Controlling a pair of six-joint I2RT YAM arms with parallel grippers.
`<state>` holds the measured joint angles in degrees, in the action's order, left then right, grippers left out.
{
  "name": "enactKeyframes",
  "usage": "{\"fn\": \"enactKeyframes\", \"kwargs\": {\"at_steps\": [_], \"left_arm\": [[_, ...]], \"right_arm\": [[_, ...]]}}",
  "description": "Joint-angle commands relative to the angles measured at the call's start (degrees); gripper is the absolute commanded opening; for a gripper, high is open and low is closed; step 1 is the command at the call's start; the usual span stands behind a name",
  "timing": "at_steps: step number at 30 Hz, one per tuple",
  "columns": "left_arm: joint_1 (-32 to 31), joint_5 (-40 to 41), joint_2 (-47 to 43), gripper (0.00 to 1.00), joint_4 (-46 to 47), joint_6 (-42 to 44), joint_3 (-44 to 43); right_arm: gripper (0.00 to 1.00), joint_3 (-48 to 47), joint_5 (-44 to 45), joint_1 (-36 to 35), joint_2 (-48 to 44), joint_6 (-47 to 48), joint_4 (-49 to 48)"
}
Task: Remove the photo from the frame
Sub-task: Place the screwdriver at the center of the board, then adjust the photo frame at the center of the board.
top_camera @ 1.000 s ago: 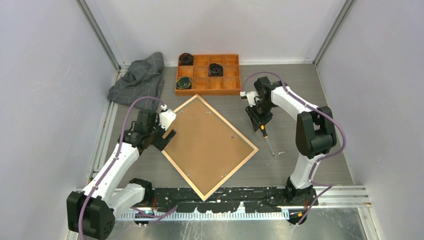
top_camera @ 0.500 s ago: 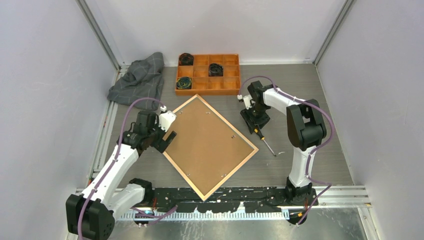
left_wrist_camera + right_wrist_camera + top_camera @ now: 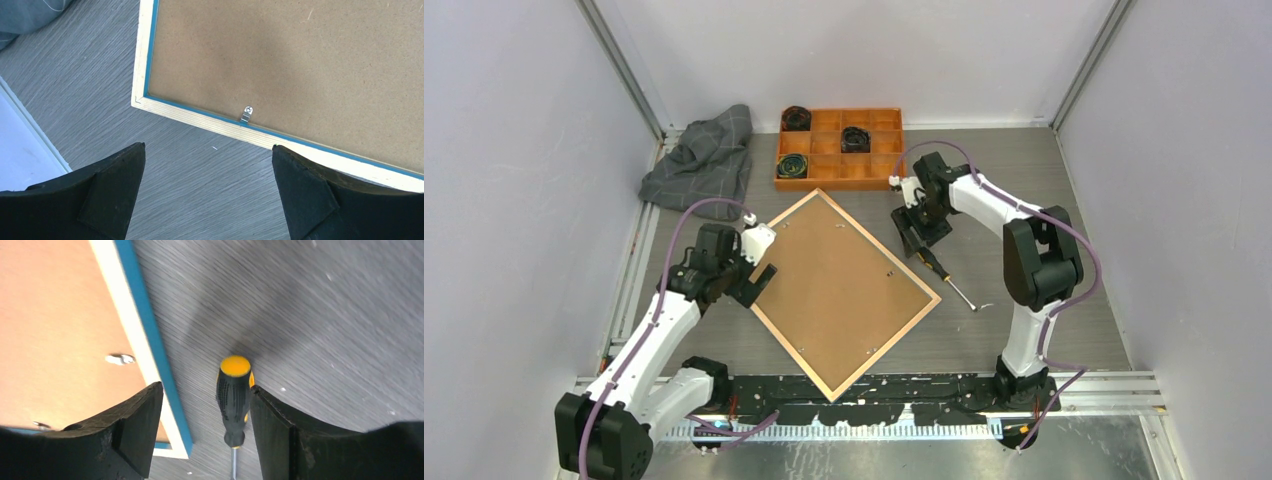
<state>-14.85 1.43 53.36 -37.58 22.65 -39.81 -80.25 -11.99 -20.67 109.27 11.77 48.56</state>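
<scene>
The frame (image 3: 884, 348) lies face down on the table, its light wood rim and blue inner edge up. The brown backing board (image 3: 839, 290) fills it and is held by small metal clips (image 3: 246, 114). The photo is hidden under the board. My left gripper (image 3: 757, 283) is open and empty just off the frame's left corner (image 3: 142, 100). My right gripper (image 3: 917, 235) is open beside the frame's right edge (image 3: 145, 330). A black and yellow screwdriver (image 3: 233, 400) lies between its fingers, close to the right finger.
An orange compartment tray (image 3: 839, 182) with dark round parts stands at the back. A grey cloth (image 3: 699, 160) lies at the back left. The screwdriver (image 3: 936, 264) lies on the table right of the frame, its shaft pointing to the near right.
My right gripper has moved left and back, towards the frame's right edge, and more of the screwdriver's handle now shows on the table. My left arm has hardly moved.
</scene>
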Motion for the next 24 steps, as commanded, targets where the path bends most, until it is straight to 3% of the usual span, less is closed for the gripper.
{"fn": "enactKeyframes", "kwargs": {"at_steps": [1,15,20,24], "left_arm": [[0.5,-0.1,-1.7,0.99,0.8,-0.8,0.4],[2.4,-1.2,-2.8,0.99,0.4,-0.9,0.7],[2.7,-1.2,-2.2,0.99,0.3,-1.0,0.6],[3.1,-2.0,-2.6,0.99,0.3,-1.0,0.7]], "right_arm": [[0.69,-2.7,-6.6,-2.3,-2.0,-2.9,-5.7],[0.68,-7.4,-10.8,-4.0,8.2,-5.8,-7.8],[0.61,-6.9,-11.2,-5.1,9.5,-5.7,-7.2],[0.48,-6.7,-10.0,-5.8,9.5,-6.8,-7.0]]}}
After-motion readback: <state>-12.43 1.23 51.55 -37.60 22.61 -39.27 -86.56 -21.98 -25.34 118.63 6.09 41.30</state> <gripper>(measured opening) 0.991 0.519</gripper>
